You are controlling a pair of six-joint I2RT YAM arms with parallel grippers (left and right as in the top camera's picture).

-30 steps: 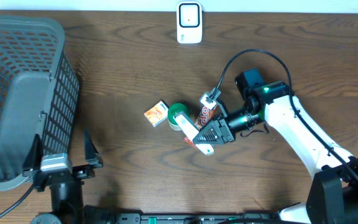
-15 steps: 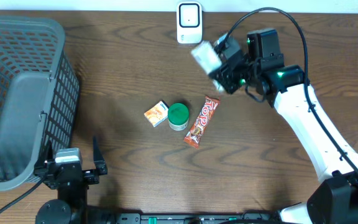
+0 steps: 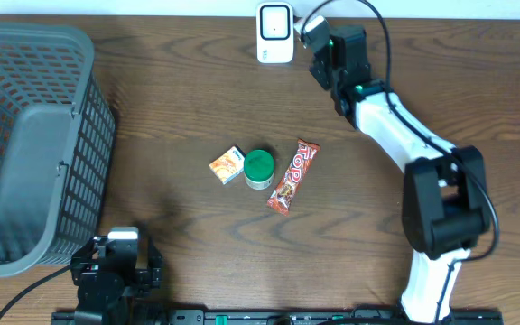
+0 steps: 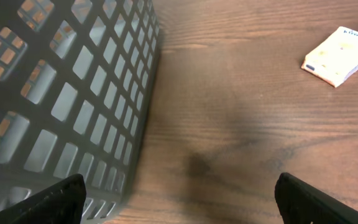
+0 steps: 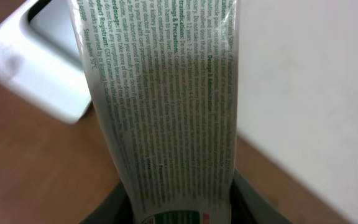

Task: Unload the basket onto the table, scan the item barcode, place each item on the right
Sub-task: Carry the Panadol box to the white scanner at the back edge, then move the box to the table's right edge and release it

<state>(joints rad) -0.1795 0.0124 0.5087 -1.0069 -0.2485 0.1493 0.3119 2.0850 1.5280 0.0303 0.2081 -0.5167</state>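
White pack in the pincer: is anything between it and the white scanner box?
No, nothing visible is. The right pincer holds the pack just beside the scanner. The candy bar, green tub and small box lie well away, mid-table.

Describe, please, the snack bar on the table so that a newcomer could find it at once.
On the dark wooden table, right of the grey mesh basket, three small items lie in a row near the middle. The snack bar is the rightmost, beside the green-lidded tub: the only long, flat red-and-orange wrapper, lying slanted.
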